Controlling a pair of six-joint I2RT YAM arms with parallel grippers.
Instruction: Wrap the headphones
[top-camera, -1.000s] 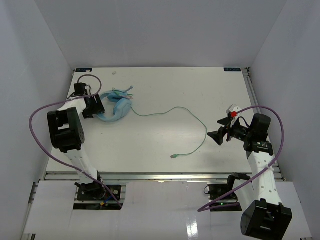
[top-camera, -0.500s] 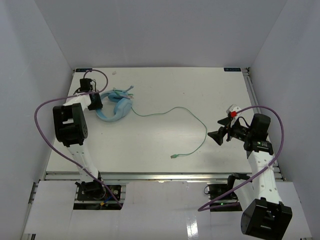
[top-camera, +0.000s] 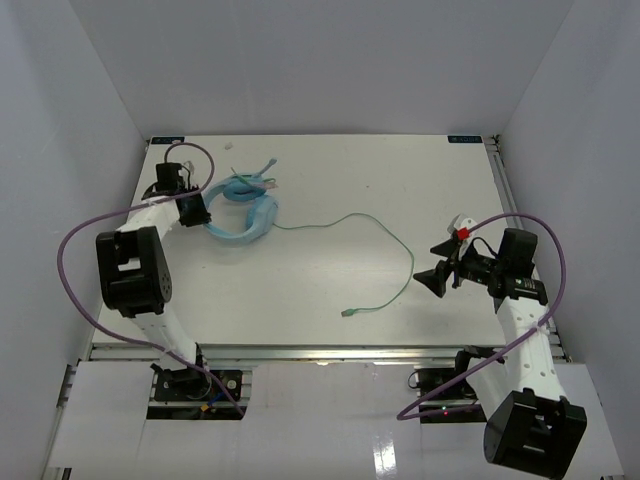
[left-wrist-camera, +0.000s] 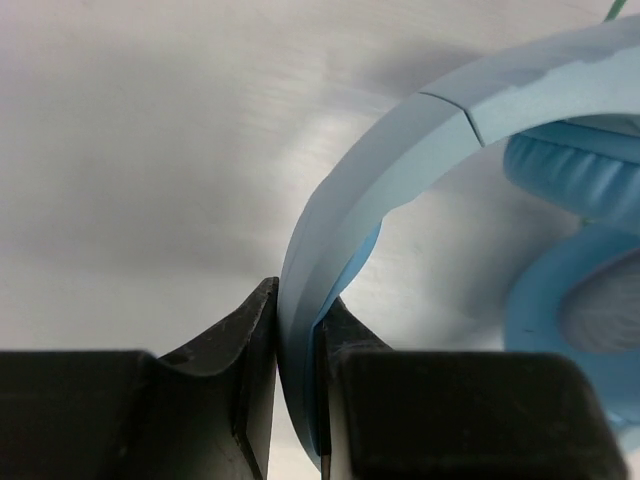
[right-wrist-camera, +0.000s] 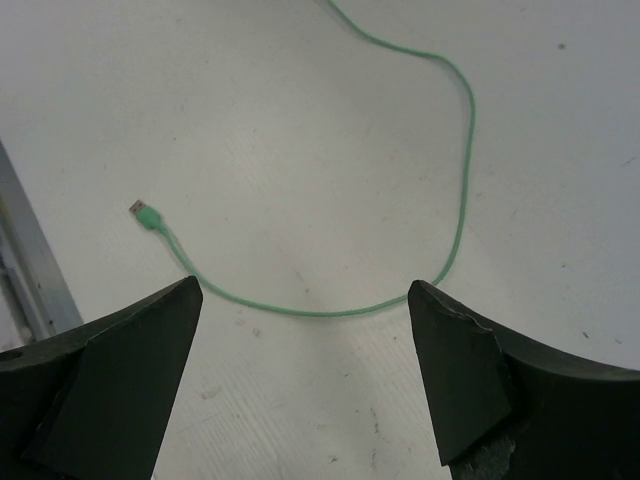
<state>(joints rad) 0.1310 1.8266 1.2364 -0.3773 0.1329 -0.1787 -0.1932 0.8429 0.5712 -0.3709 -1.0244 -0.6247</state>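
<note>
The light-blue headphones (top-camera: 245, 213) lie at the table's back left. My left gripper (top-camera: 200, 210) is shut on their curved band (left-wrist-camera: 400, 150), which passes between the two black fingers (left-wrist-camera: 240, 340). The blue earcups (left-wrist-camera: 575, 300) show to the right of that grip. The thin pale-green cord (top-camera: 385, 235) runs from the headphones across the table and ends in a small plug (top-camera: 347, 313). My right gripper (top-camera: 437, 274) hangs open over the cord's bend (right-wrist-camera: 330, 312), with its fingers wide apart and nothing between them; the plug (right-wrist-camera: 146, 214) lies to the left.
White walls close in the table at the back and both sides. A metal rail (top-camera: 300, 352) runs along the near edge. Thick purple cables (top-camera: 90, 270) loop from both arms.
</note>
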